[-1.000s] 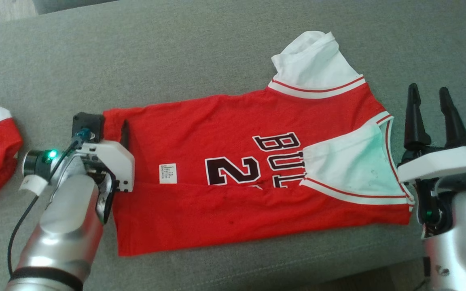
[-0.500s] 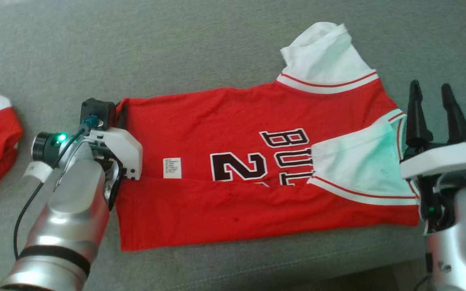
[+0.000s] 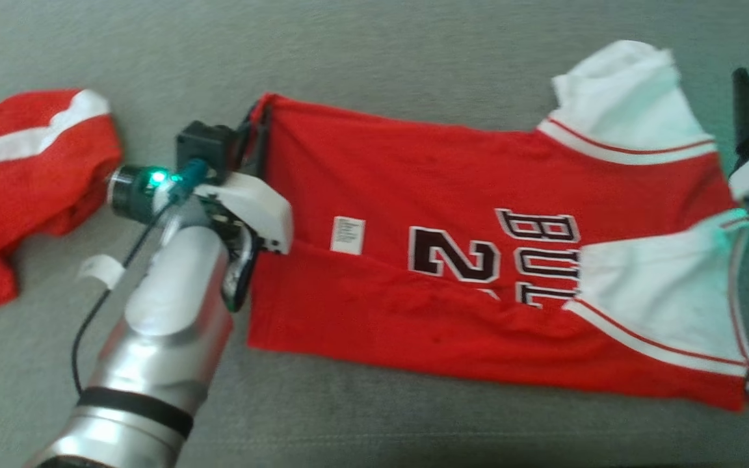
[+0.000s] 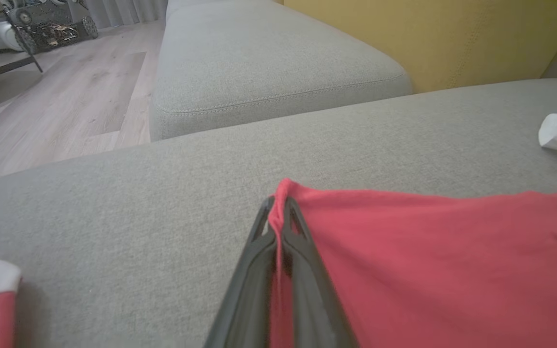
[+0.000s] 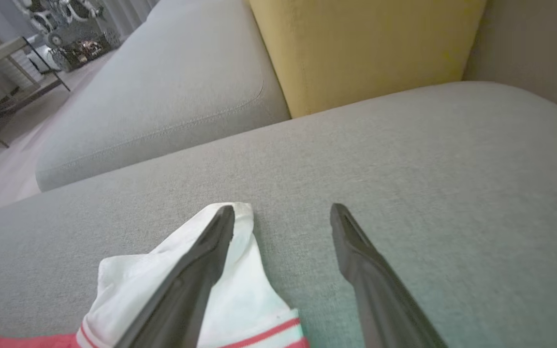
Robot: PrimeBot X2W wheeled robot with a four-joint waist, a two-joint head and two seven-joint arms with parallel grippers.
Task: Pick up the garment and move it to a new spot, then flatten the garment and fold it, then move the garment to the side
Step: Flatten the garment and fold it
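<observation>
Red jersey flat on grey cushion, near edge folded over. Your left gripper pinching far hem corner: thin bite, may slip under pull. Your right gripper spread, empty, by white sleeve; lift one-handed and fold skews. Mind second red garment close left.

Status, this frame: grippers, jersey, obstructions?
Left gripper shut on jersey hem corner; right gripper open at white sleeve. Jersey flat on sofa, lower edge folded up. Second red garment lies apart, beyond left arm.
</observation>
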